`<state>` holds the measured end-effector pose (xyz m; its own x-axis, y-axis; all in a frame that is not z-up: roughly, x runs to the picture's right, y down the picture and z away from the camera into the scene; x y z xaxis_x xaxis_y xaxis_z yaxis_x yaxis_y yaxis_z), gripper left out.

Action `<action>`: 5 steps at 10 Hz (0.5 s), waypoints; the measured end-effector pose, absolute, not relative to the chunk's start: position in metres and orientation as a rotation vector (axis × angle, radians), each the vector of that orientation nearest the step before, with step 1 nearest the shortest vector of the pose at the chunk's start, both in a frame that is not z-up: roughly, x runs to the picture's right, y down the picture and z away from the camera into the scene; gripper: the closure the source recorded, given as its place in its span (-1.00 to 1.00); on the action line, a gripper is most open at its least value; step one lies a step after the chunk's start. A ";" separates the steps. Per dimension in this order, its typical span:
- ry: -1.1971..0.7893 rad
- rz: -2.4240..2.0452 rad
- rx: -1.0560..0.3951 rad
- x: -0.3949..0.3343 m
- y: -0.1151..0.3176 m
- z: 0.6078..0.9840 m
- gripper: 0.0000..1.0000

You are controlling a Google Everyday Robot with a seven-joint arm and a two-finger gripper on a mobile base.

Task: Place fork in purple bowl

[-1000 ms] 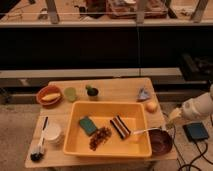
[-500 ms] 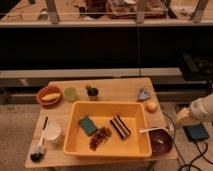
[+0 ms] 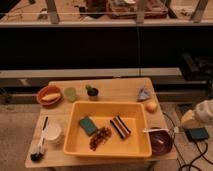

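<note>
The purple bowl (image 3: pixel 161 143) sits at the table's front right corner, just right of the yellow tub (image 3: pixel 110 148). The fork (image 3: pixel 155 130) is held level by my gripper over the bowl's far rim, its left end pointing toward the tub's right wall. My gripper (image 3: pixel 184 121) is off the table's right edge, to the right of the bowl and fork. The white arm (image 3: pixel 202 111) runs out of the picture on the right.
The tub holds a green sponge (image 3: pixel 88 125), a striped block (image 3: pixel 120 126) and brown bits. An orange bowl (image 3: pixel 50 95), a green cup, a small plant in a dark pot, a grey-blue item (image 3: pixel 143 93) and an orange fruit (image 3: pixel 151 106) stand behind it. A white cup (image 3: pixel 52 132) and brush (image 3: pixel 39 147) are front left.
The arm and gripper have pulled back to the right, away from the table. The fork has moved right along with them.
</note>
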<state>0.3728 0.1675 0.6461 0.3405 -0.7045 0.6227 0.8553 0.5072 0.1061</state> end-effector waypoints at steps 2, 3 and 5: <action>-0.672 -1.030 -0.249 0.371 0.169 0.645 1.00; -0.673 -1.032 -0.248 0.370 0.168 0.646 1.00; -0.671 -1.029 -0.248 0.372 0.169 0.645 1.00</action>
<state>0.3716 0.1691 0.6450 0.3390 -0.7070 0.6207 0.8530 0.5093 0.1142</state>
